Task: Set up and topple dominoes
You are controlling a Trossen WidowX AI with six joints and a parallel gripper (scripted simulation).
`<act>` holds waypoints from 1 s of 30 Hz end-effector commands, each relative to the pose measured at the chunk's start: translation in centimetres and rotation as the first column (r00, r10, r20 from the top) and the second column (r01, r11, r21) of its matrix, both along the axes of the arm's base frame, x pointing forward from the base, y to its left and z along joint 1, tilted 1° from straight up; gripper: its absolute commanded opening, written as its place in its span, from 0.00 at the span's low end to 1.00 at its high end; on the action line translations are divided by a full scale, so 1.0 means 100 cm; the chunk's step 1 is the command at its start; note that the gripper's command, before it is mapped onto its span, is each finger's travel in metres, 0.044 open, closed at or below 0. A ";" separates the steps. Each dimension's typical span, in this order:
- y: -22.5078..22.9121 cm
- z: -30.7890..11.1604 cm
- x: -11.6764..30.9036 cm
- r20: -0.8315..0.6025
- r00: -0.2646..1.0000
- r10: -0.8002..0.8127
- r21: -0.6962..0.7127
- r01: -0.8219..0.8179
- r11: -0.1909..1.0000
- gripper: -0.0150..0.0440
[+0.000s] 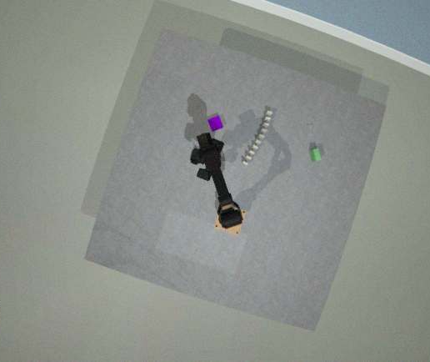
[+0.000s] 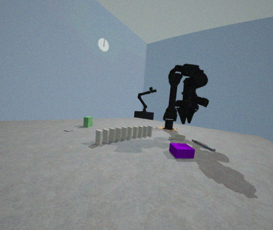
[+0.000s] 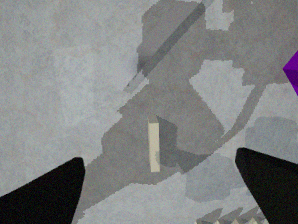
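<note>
Several cream dominoes (image 1: pixel 259 137) (image 2: pixel 124 133) stand upright in a gently curved, evenly spaced row. The tops of a few show at the lower right edge of the wrist view. One loose domino (image 2: pixel 180 137) (image 3: pixel 154 147) lies on its side, apart from the row, on the arm base's side of the purple block; the arm hides it in the top view. My gripper (image 2: pixel 186 122) (image 3: pixel 163 161) is wide open and empty. It hangs well above the loose domino, which shows between the two fingertips in the wrist view.
A purple block (image 1: pixel 215 123) (image 2: pixel 182 151) (image 3: pixel 292 69) lies beyond the loose domino. A dark thin stick (image 2: pixel 203 145) (image 3: pixel 172 41) lies near that domino. A green block (image 1: pixel 315 154) (image 2: pixel 88 122) stands on the row's other side, near a small flat piece (image 2: pixel 68 130).
</note>
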State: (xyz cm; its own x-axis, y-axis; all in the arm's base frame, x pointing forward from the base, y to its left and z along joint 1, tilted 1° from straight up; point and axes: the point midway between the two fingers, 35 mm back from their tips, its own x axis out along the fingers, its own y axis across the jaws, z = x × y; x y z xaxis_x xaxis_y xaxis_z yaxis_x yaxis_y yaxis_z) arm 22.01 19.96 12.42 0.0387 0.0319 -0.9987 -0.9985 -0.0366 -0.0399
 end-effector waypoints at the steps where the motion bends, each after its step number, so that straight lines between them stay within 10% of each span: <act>1: 0.000 -0.025 0.001 -0.007 1.000 0.011 -0.011 -0.011 1.000 1.00; 27: -0.001 -0.077 0.003 -0.007 1.000 0.011 -0.012 -0.011 1.000 1.00; 30: -0.001 -0.077 0.003 -0.007 1.000 0.011 -0.012 -0.011 1.000 0.87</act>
